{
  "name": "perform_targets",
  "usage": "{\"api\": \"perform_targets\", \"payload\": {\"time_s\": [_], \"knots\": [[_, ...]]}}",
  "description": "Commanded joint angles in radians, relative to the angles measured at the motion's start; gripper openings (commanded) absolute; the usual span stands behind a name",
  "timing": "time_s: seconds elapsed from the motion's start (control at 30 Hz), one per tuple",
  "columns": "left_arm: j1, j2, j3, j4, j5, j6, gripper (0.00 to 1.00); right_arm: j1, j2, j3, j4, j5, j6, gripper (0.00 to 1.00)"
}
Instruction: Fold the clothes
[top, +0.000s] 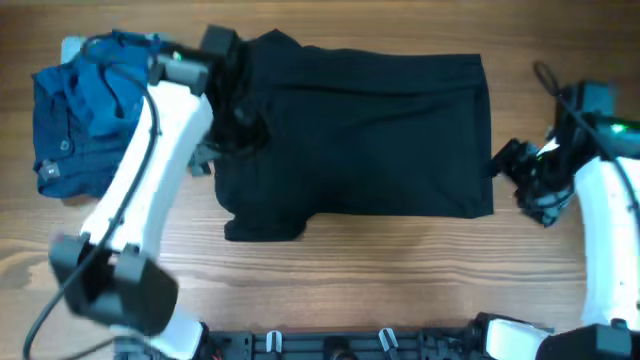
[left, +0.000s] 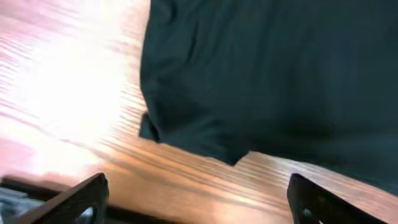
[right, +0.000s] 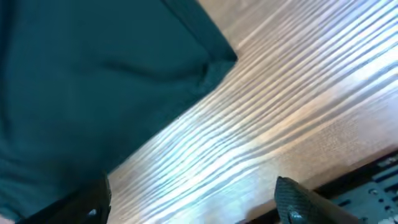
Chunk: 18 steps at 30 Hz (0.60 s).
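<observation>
The wooden table (top: 400, 270) was the biggest thing. It lay under the black shirt (top: 370, 130) and went on past it on every side.

The black shirt came next in size. It lay flat and spread wide, with a short sleeve poking out at its near left corner. There was a bumpy bunch of cloth at its far left corner.

My left arm (top: 150, 170) was long and white, and it reached up along the left side of the shirt. My right arm (top: 610, 230) was white too. It stood off the right side of the shirt, with black wires (top: 547, 77) looped beside it.

A heap of blue clothes (top: 75, 110) sat crumpled to the left of the shirt. My left arm lay across the space between the heap and the shirt.

My left gripper (left: 198, 186) hung over the left edge of the shirt. Its two fingers (left: 81, 199) were spread far apart and held nothing. From my left wrist I saw bare wood between them and the shirt's edge just past them.

My right gripper (right: 193, 186) was just beside the right edge of the shirt. Its fingers (right: 298, 199) were spread apart as well, with nothing in them. I saw only wood between them, and a corner of the shirt lay a little way beyond.
</observation>
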Motion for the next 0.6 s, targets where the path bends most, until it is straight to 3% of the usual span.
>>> {"api": "perform_targets", "payload": {"time_s": [0.0, 0.13, 0.23, 0.27, 0.33, 0.4, 0.47, 0.57], "knots": [[-0.063, -0.177, -0.238, 0.116, -0.003, -0.199, 0.91, 0.074, -0.008, -0.144, 0.080, 0.014, 0.062, 0.84], [-0.203, -0.226, -0.583, 0.315, 0.047, -0.328, 0.87, 0.179, -0.008, -0.283, 0.250, 0.015, 0.090, 0.84], [-0.232, -0.226, -0.684, 0.375, 0.016, -0.441, 0.86, 0.192, -0.008, -0.325, 0.289, 0.023, 0.089, 0.84], [-0.239, -0.226, -0.707, 0.391, -0.019, -0.464, 0.82, 0.192, -0.008, -0.343, 0.310, 0.023, 0.085, 0.84], [-0.241, -0.224, -0.775, 0.504, -0.048, -0.479, 0.61, 0.192, -0.008, -0.381, 0.352, 0.023, 0.085, 0.84], [-0.241, -0.223, -0.833, 0.611, -0.052, -0.479, 0.47, 0.192, -0.008, -0.386, 0.362, 0.022, 0.082, 0.84], [-0.241, -0.222, -0.892, 0.701, -0.081, -0.479, 0.41, 0.192, -0.008, -0.386, 0.364, 0.023, 0.079, 0.84], [-0.241, -0.222, -0.963, 0.788, -0.098, -0.485, 0.42, 0.192, -0.008, -0.386, 0.371, 0.023, 0.079, 0.84]]}}
